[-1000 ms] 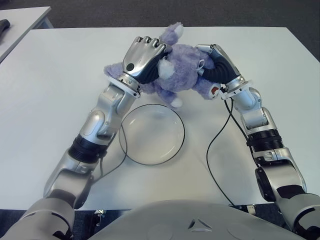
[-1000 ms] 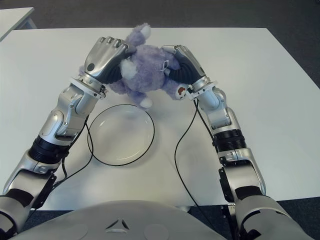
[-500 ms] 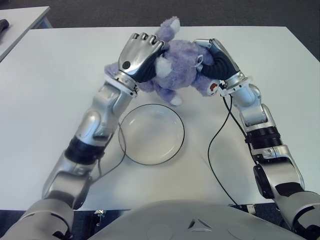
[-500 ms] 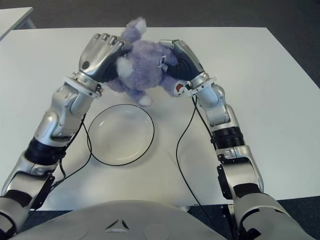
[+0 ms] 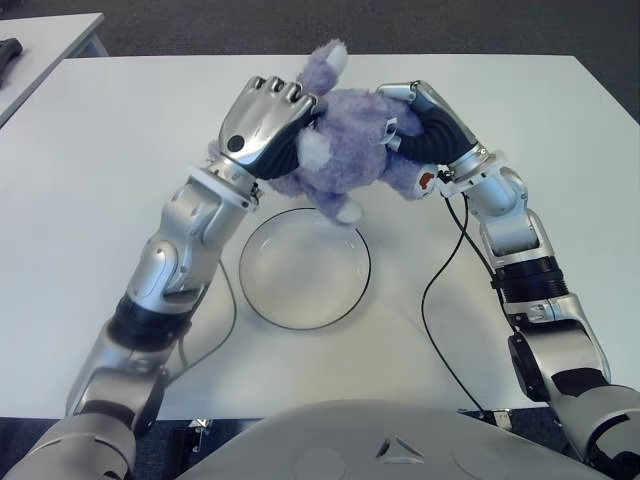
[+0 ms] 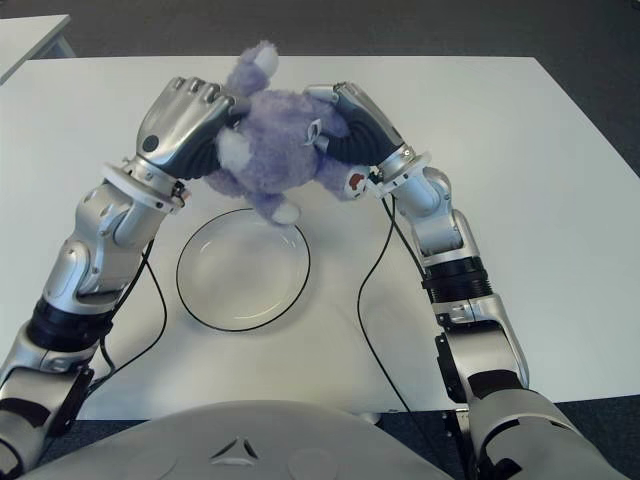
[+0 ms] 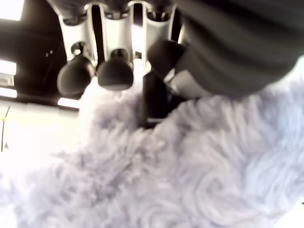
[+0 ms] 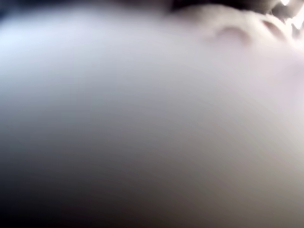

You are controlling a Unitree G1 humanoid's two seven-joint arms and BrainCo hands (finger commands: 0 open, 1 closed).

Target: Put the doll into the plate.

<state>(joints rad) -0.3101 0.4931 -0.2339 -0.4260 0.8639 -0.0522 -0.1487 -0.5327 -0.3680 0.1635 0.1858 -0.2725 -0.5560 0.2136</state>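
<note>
Purple plush doll (image 5: 345,150) aloft above clear plate's (image 5: 262,300) far rim

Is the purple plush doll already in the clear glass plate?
Not yet. The purple plush doll is held between left hand and right hand; clear glass plate is empty.

Purple doll (image 5: 345,150) w/ white patches, clear black-rimmed plate (image 5: 304,268), white table (image 5: 100,180).

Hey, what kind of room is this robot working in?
Probably an office or lab: a plain white table, dark carpet beyond it, and a second table's corner alongside.
</note>
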